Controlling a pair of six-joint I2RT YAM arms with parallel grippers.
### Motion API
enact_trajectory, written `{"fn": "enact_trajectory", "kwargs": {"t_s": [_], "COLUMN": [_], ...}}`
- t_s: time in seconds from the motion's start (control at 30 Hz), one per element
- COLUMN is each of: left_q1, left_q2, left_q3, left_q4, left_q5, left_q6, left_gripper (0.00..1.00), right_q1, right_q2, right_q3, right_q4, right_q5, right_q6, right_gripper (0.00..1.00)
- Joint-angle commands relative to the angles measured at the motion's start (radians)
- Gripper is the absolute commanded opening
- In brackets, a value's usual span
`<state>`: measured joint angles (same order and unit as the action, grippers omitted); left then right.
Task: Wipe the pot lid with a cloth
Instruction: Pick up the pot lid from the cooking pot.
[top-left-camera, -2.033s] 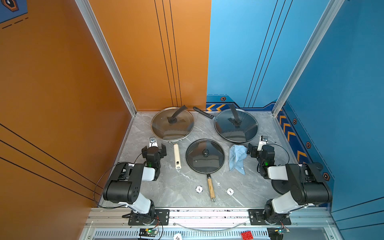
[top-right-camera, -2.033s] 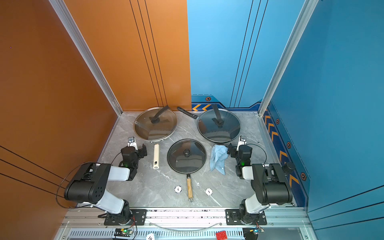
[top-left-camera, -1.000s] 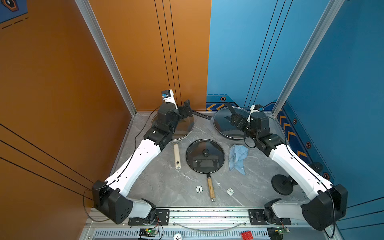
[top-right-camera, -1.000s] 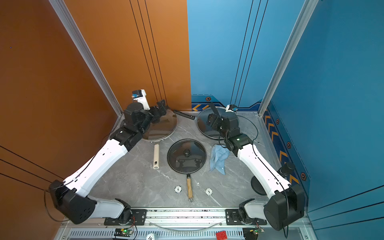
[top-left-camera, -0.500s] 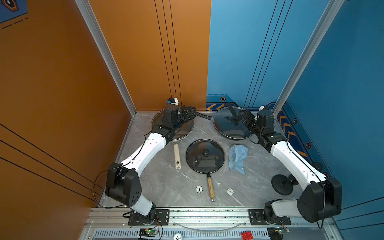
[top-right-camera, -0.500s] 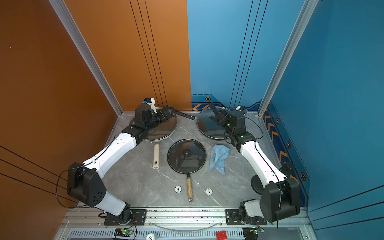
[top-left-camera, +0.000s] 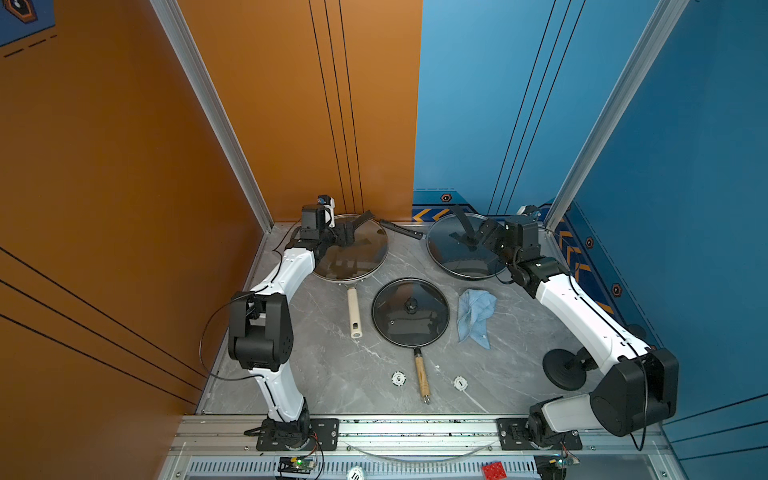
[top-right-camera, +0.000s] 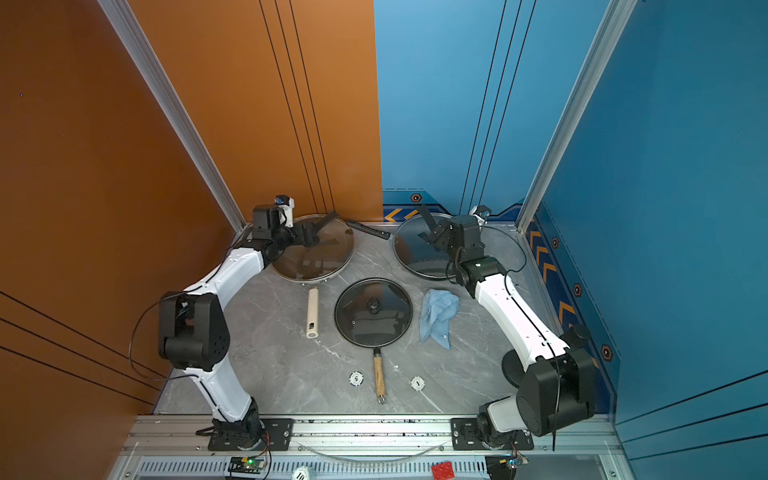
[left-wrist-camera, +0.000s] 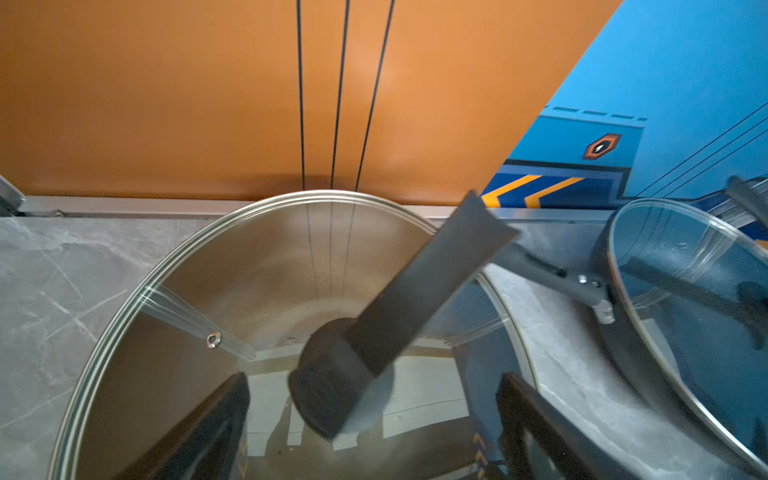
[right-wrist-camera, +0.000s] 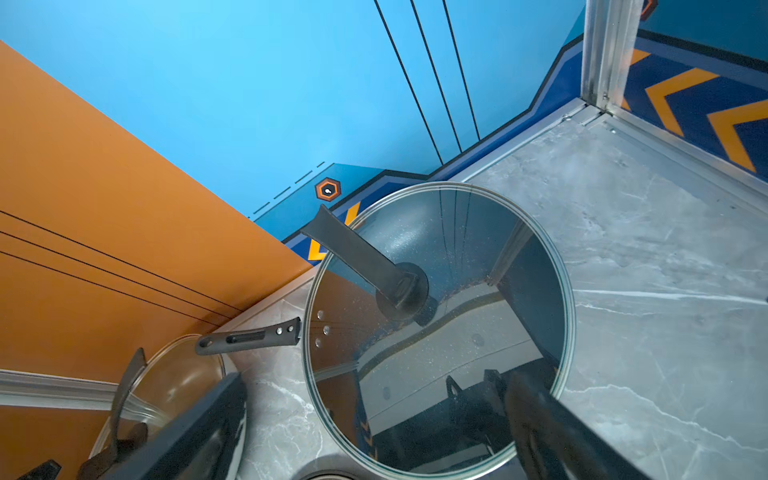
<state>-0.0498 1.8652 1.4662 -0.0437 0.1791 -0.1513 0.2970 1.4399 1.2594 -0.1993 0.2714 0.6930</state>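
Nearest, the cloth (top-left-camera: 476, 316) lies crumpled on the counter (top-left-camera: 332, 374), just right of the small lid (top-left-camera: 410, 312), with nothing touching it. Farther back, the left fingers (left-wrist-camera: 208, 428) stand wide either side of the handle base of the left lid (left-wrist-camera: 249, 270). The right fingers (right-wrist-camera: 199, 428) hang wide at the near edge of the right lid (right-wrist-camera: 478, 332), and neither pair holds anything.
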Motion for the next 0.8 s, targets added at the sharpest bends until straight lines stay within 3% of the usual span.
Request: {"fn": "enact_trajectory", "kwargs": {"t_s": [0.0, 0.27, 0.5, 0.63, 0.77], "left_q1": [0.033, 0.032, 0.034, 0.047, 0.050], "left_q2": [0.075, 0.209, 0.267, 0.261, 0.230], "left_q3": [0.077, 0.146, 0.136, 0.094, 0.030], "left_q4": [0.060, 0.059, 0.059, 0.050, 0.052], "left_q5": [0.186, 0.299, 0.302, 0.282, 0.240], "left_q6": [0.085, 0.178, 0.200, 0.229, 0.259], "left_gripper": [0.94, 0.95, 0.93, 0.87, 0.76], "right_q1": [0.051, 0.143, 0.188, 0.204, 0.212], "right_q2": [0.034, 0.102, 0.120, 0.117, 0.114], "right_q3": [0.062, 0.108, 0.129, 0.123, 0.105], "right_q4": [-0.083, -0.153, -0.232, -0.269, -0.281], "right_q5": [0.124, 0.284, 0.392, 0.434, 0.464], "right_q6": [-0.037, -0.020, 0.038, 0.068, 0.095], "right_gripper": [1.00, 0.99, 0.99, 0.99, 0.99]}}
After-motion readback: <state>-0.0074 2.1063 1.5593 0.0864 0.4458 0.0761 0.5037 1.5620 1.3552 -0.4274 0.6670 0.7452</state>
